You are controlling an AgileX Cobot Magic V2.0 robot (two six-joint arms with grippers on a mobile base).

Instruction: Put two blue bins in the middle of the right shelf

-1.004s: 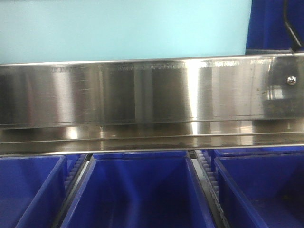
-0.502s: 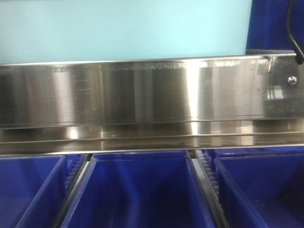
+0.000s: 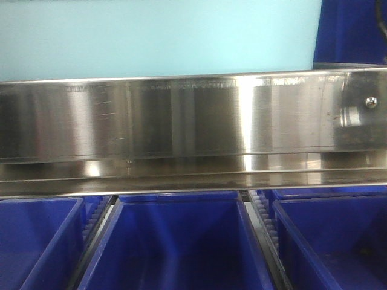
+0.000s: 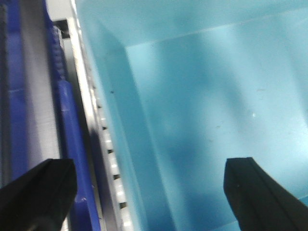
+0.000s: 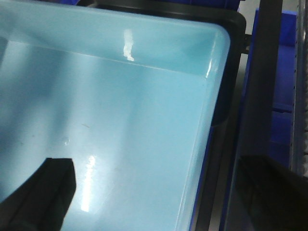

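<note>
Under me: pale blue bin (image 4: pixel 202 96), mouth up. Left claw (image 4: pixel 149 178) spread wide over its left wall, right claw (image 5: pixel 154 173) spread wide over the right. Long axis unclear.

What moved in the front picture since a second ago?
The black cable at the top right swung rightward and has partly slipped out of the front view. Nothing was visibly grabbed or let go. The steel shelf rail and the dark blue bins below it stayed put.
</note>
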